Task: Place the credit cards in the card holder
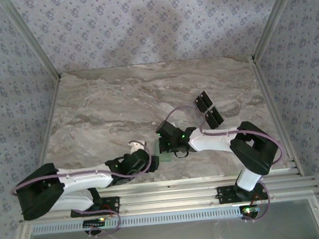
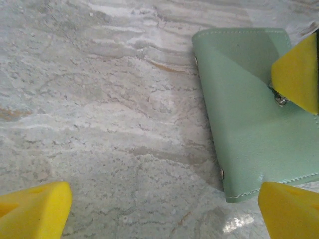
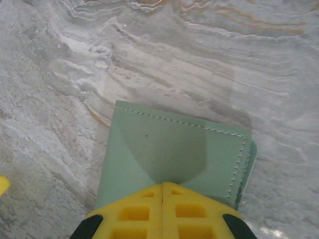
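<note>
Nearest to us, the left gripper (image 2: 165, 195) hangs low over the marble table (image 1: 102, 102) with its yellow fingers (image 2: 35, 211) spread wide and nothing between them. The card holder (image 2: 249, 129) lies flat just inside its right finger, near the table's front edge, with its long side running roughly the way that gripper points. Just past it, the right gripper (image 3: 162, 189) comes down onto the holder from the other side. Its two pads are pressed tight together, and their tip rests on the green flap beside the snap stud (image 2: 281, 99). We cannot tell whether a fold of the flap is nipped between them. We see no card in the holder, and its mouth is not plainly visible, so we cannot say whether it is open enough to take one. Farther back and to the right, well apart from the holder, the credit cards (image 1: 213, 116) lie as two dark rectangles just beside each other on the bare table; whether each is one card or a stack we cannot make out. We judge the right arm the nearer to them, so a reach would go away from the bases and rightward while the left gripper steadies the holder.
</note>
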Controlling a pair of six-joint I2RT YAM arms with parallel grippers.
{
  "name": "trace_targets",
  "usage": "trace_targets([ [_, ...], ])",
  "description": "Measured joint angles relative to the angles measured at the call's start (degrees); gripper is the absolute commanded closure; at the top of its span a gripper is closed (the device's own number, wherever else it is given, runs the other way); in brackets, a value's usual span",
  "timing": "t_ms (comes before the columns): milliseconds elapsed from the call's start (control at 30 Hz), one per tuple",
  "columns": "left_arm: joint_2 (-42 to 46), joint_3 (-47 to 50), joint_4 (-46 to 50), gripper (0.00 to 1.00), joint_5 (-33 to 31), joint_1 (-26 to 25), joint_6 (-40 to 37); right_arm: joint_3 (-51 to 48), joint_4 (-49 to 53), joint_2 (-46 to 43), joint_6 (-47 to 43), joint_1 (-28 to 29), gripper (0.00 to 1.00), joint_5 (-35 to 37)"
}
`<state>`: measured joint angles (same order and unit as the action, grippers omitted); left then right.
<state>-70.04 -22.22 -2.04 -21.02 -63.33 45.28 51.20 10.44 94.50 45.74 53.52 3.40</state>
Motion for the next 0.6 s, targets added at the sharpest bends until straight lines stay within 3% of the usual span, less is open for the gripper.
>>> trace_targets([
  [267,4.55,-0.26,3.80,0.03,-0.72,1.81,0.94,-0.31,0.31,-2.69,-3.45,-3.43,1.00,-2.86],
  [600,-0.35,-7.23,7.06,0.02,3.23,11.21,-0.74,-0.57,1.53,-5.09,-7.50,-8.52,1.00,-6.88],
])
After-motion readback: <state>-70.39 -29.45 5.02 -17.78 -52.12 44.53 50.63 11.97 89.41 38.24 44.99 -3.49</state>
